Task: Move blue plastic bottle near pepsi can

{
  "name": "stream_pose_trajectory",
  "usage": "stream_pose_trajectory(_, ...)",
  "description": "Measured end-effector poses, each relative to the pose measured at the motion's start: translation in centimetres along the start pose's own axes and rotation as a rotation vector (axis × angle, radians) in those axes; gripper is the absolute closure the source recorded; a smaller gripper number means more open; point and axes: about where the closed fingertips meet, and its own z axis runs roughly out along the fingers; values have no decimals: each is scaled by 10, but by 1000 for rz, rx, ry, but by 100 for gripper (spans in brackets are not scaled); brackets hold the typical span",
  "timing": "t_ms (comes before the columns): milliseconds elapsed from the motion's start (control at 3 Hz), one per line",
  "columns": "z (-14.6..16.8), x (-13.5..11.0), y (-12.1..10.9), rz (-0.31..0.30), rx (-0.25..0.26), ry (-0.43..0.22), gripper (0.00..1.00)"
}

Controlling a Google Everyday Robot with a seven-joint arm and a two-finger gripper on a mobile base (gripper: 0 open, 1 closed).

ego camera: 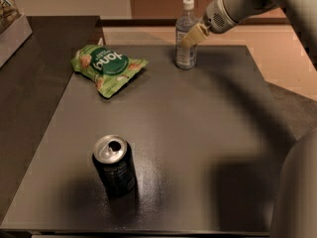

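Observation:
The blue plastic bottle [185, 57] stands upright near the far edge of the dark table [198, 133], with its white cap on top. My gripper [188, 37] reaches in from the upper right and is at the bottle's upper body, in front of its right side. The pepsi can [114, 165], dark with an open silver top, stands near the front left of the table, far from the bottle.
A green snack bag [106, 67] lies at the back left of the table, left of the bottle. A darker counter [34, 83] adjoins on the left. Part of the robot's body [297, 192] fills the lower right corner.

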Motion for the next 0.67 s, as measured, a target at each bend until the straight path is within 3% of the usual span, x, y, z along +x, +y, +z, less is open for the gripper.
stream_pose_trajectory(333, -8, 0, 10, -40, -28, -3, 88)
stream_pose_trajectory(667, -24, 4, 30, -86, -76, -1, 100)
